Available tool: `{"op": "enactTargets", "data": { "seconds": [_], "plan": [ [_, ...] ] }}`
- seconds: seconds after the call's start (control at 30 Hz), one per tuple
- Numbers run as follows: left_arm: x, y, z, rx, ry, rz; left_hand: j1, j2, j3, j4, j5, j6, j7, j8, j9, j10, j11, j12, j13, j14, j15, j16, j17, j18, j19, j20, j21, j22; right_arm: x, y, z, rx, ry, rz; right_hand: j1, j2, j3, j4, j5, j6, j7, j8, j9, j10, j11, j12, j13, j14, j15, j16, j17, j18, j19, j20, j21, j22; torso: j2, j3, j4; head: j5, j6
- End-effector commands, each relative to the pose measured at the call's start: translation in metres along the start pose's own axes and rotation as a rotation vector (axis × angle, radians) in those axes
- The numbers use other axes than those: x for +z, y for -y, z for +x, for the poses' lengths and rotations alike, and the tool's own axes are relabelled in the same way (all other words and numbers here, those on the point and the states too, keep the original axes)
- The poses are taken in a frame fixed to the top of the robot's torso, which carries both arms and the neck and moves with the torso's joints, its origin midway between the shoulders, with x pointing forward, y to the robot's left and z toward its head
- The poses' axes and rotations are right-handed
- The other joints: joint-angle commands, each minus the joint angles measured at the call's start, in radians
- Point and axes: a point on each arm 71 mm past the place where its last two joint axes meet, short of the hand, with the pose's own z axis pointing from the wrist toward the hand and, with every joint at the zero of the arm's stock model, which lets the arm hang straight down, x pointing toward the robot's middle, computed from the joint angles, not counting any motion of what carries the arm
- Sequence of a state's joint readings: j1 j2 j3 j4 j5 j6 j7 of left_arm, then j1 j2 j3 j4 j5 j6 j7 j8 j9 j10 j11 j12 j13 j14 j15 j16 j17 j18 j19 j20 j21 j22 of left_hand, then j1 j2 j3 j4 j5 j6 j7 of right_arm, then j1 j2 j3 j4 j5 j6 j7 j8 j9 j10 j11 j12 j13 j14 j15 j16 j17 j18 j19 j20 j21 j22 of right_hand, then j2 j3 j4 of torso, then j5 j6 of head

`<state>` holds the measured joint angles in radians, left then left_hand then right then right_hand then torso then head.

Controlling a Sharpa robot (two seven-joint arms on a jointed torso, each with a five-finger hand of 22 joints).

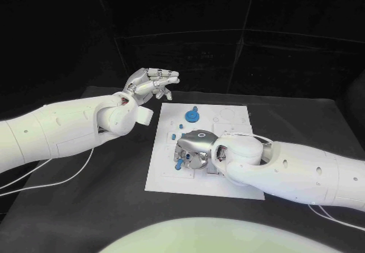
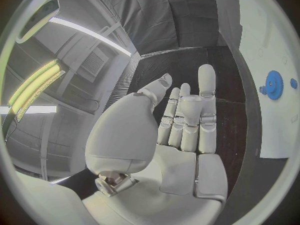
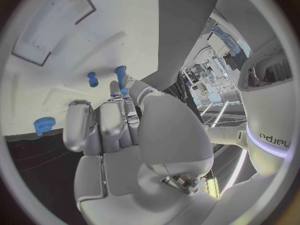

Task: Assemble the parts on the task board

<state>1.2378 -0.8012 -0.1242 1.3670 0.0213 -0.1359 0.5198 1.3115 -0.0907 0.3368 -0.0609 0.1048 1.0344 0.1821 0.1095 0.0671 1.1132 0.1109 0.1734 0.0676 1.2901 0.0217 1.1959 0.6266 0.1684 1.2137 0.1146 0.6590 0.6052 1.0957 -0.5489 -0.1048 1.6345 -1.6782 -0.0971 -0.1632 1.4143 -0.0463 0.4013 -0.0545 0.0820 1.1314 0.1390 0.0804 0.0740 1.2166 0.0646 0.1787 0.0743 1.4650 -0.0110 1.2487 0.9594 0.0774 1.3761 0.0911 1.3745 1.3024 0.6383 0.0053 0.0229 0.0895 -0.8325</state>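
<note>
The white task board lies in the middle of the black table. A blue gear sits near its far edge, with two small blue pieces just in front of it. My right hand hangs low over the board's near half and pinches a blue peg between thumb and fingertips; the peg pokes out under the hand. A second blue peg stands on the board beside it. My left hand is raised off the board's far left corner, fingers straight, holding nothing.
White cables trail over the table under my left arm. The board carries shallow recesses and outlines around the parts. The gear and the board's edge lie to the right of my left hand's fingers in the left wrist view.
</note>
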Motion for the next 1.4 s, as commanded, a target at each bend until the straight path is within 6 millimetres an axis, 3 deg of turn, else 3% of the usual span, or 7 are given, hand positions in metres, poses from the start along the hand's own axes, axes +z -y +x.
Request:
{"op": "enactTargets", "data": {
  "seconds": [0.03, 0.23, 0.33, 0.43, 0.63, 1.1, 1.4],
  "plan": [
    [0.000, 0.001, 0.001, -0.010, -0.011, 0.009, 0.002, 0.003, -0.006, -0.001, 0.003, -0.007, -0.001, 0.007, 0.001, -0.006, -0.002, 0.001, 0.000, -0.009, -0.001, -0.006, -0.001, 0.015, -0.001, 0.005, -0.006, -0.001, 0.001, -0.001, 0.002, -0.043, -0.017, 0.017, -0.010, -0.005, 0.004, 0.004, 0.001, 0.005, 0.002, 0.003, 0.000, 0.001, 0.002, -0.008, 0.000, 0.013, -0.003, -0.002, -0.003, -0.006, -0.002, 0.003, -0.001, -0.002, 0.000, -0.0003, 0.0003, 0.000, -0.002],
    [0.000, 0.002, 0.002, -0.010, -0.011, 0.009, 0.002, 0.003, -0.006, -0.001, 0.003, -0.007, -0.001, 0.007, 0.001, -0.006, -0.002, 0.001, 0.000, -0.009, -0.001, -0.006, -0.001, 0.015, -0.001, 0.005, -0.006, -0.001, 0.003, -0.008, 0.011, -0.062, -0.038, 0.005, -0.033, -0.024, 0.002, 0.010, 0.011, -0.011, 0.008, -0.010, -0.004, -0.016, 0.009, -0.028, -0.003, 0.010, 0.003, -0.005, -0.012, -0.004, -0.008, 0.007, -0.005, -0.008, 0.000, -0.0003, 0.0012, 0.000, -0.001],
    [0.000, 0.002, 0.002, -0.010, -0.011, 0.008, 0.002, 0.003, -0.006, -0.001, 0.003, -0.007, -0.001, 0.007, 0.001, -0.006, -0.002, 0.001, 0.000, -0.009, -0.001, -0.006, -0.001, 0.015, -0.001, 0.005, -0.006, -0.001, 0.004, -0.010, 0.012, -0.064, -0.032, -0.002, -0.052, -0.042, -0.004, 0.017, 0.026, -0.047, 0.018, -0.021, -0.010, -0.038, 0.019, -0.045, -0.007, 0.009, 0.011, -0.006, -0.017, -0.003, -0.014, 0.013, -0.010, -0.014, 0.000, 0.0002, 0.0011, 0.001, -0.001],
    [0.000, 0.002, 0.001, -0.010, -0.011, 0.008, 0.002, 0.003, -0.006, -0.001, 0.003, -0.007, -0.001, 0.007, 0.001, -0.006, -0.002, 0.001, 0.000, -0.009, -0.001, -0.006, -0.001, 0.015, -0.001, 0.005, -0.006, -0.001, 0.005, -0.011, 0.011, -0.062, -0.016, -0.003, -0.060, -0.055, -0.007, 0.020, 0.032, -0.090, 0.015, -0.021, -0.012, -0.047, 0.021, -0.050, -0.006, 0.008, 0.013, -0.005, -0.018, -0.002, -0.016, 0.017, -0.012, -0.016, -0.001, 0.0007, -0.0003, 0.004, -0.003],
    [0.000, 0.002, 0.001, -0.010, -0.011, 0.008, 0.002, 0.003, -0.006, -0.001, 0.003, -0.007, -0.001, 0.007, 0.001, -0.006, -0.002, 0.001, 0.000, -0.009, -0.001, -0.006, -0.001, 0.015, -0.001, 0.005, -0.006, -0.001, 0.004, -0.011, 0.010, -0.062, 0.015, -0.001, -0.064, -0.062, -0.008, 0.021, 0.037, -0.109, 0.017, -0.020, -0.011, -0.051, 0.023, -0.052, -0.005, 0.008, 0.014, -0.003, -0.016, -0.002, -0.017, 0.019, -0.012, -0.016, 0.000, 0.0006, -0.0001, 0.004, -0.004],
    [0.000, 0.001, 0.001, -0.012, -0.014, 0.004, 0.003, 0.004, -0.009, -0.001, 0.002, -0.006, -0.002, 0.009, 0.001, -0.005, -0.003, 0.004, 0.000, -0.011, -0.001, -0.007, -0.004, 0.015, -0.001, 0.005, -0.008, -0.003, -0.002, -0.010, 0.002, -0.039, 0.131, -0.009, -0.084, -0.092, -0.037, 0.033, 0.039, -0.198, 0.016, -0.019, -0.009, -0.112, 0.028, -0.061, -0.006, 0.003, 0.019, 0.000, -0.019, 0.006, -0.039, 0.024, -0.033, -0.042, 0.000, 0.0013, -0.0008, -0.003, 0.011],
    [-0.001, 0.001, -0.001, -0.011, -0.011, 0.003, 0.003, 0.004, -0.009, -0.001, 0.002, -0.006, -0.002, 0.009, 0.001, -0.005, -0.003, 0.004, 0.000, -0.011, -0.001, -0.007, -0.004, 0.015, -0.001, 0.005, -0.008, -0.003, -0.026, 0.002, 0.000, -0.021, 0.147, 0.017, -0.081, -0.096, -0.056, 0.033, 0.050, -0.197, 0.013, -0.013, -0.006, -0.127, 0.028, -0.052, -0.004, -0.002, 0.020, -0.008, -0.034, 0.009, -0.050, 0.025, -0.045, -0.055, -0.002, -0.0002, -0.0002, -0.009, 0.013]
  ]
}}
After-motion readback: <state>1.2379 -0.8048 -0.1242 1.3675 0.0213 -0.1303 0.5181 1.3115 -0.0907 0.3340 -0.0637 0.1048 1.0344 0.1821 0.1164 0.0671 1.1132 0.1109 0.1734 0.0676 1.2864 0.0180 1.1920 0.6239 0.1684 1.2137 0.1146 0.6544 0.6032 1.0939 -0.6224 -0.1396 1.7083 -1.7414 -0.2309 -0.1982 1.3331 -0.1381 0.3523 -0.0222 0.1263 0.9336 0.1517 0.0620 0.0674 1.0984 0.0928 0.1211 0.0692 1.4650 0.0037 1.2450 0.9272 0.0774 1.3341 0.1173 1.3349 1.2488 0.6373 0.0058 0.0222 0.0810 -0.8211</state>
